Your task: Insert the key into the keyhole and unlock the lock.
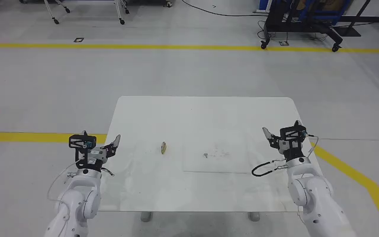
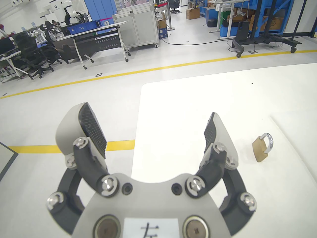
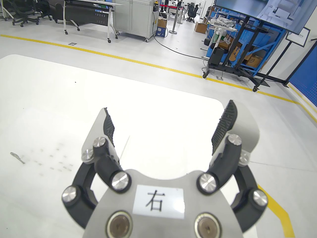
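A small brass padlock (image 1: 163, 147) with a silver shackle lies on the white table (image 1: 207, 112), left of centre; the left wrist view shows the padlock (image 2: 261, 148) too. A small silver key (image 1: 205, 156) lies flat near the table's middle, and in the right wrist view the key (image 3: 17, 157) is beside faint smudges. My left gripper (image 1: 100, 142) hangs open over the table's left edge, well apart from the lock, with nothing between its fingers (image 2: 91, 130). My right gripper (image 1: 283, 133) is open at the right edge, far from the key.
A faint rectangular sheet outline (image 1: 231, 172) marks the table's front middle. Yellow floor lines (image 1: 177, 46) run around the table. Rolling racks and a stand (image 1: 302, 26) are far behind on the floor.
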You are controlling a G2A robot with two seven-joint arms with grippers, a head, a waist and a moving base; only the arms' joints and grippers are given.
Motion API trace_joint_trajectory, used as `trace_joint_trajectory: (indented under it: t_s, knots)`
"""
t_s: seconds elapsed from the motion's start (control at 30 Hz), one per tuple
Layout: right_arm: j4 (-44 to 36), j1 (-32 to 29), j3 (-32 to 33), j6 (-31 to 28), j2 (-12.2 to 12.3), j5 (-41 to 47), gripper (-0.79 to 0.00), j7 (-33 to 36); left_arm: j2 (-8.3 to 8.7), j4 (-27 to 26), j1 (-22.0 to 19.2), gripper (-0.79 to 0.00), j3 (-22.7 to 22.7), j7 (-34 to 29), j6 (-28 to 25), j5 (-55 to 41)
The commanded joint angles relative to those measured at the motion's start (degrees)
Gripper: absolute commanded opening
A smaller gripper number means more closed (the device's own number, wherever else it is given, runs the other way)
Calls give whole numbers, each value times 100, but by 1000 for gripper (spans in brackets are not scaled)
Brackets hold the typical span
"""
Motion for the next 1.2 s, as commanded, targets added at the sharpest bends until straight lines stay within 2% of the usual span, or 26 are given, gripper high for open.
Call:
trace_joint_trajectory:
  t_s: [0.0,0.13,0.3,0.6,0.63,0.7,0.73,0.77,0.8,0.83,0.87,1.03,1.17]
  knots:
    - [0,0,0,0,0,0,-1,0,0,0,0,-1,0,0,0,0]
    - [-21,21,-34,-45,5,-159,0,-15,0,0,0,0,0,0,0,0]
    - [16,200,-371,-361,-11,-471,0,-67,0,0,0,0,0,0,0,0]
    - [313,848,-1294,-778,-93,-866,0,625,0,0,0,0,0,0,0,0]
    - [339,915,-1416,-761,-110,-894,-154,669,0,0,0,0,0,0,0,0]
    - [414,1044,-1647,-690,-145,-995,-397,774,0,0,0,0,0,0,0,0]
    - [437,1105,-1767,-740,-161,-1008,-394,788,0,0,0,0,0,0,0,0]
    - [463,1168,-1875,-863,-170,-1054,-329,754,0,0,0,0,0,0,0,0]
    - [504,1224,-1964,-1036,-175,-1070,-225,672,0,0,0,0,0,0,0,0]
    - [570,1267,-1998,-1135,-179,-1034,-74,598,0,0,0,0,0,0,0,0]
    - [610,1299,-2033,-1211,-185,-994,0,519,0,0,0,0,0,0,0,0]
    - [734,1307,-1943,-1508,-171,-810,0,-57,0,0,0,0,0,0,0,0]
    - [639,1176,-1581,-1238,-139,-741,0,-104,0,0,0,0,0,0,0,0]
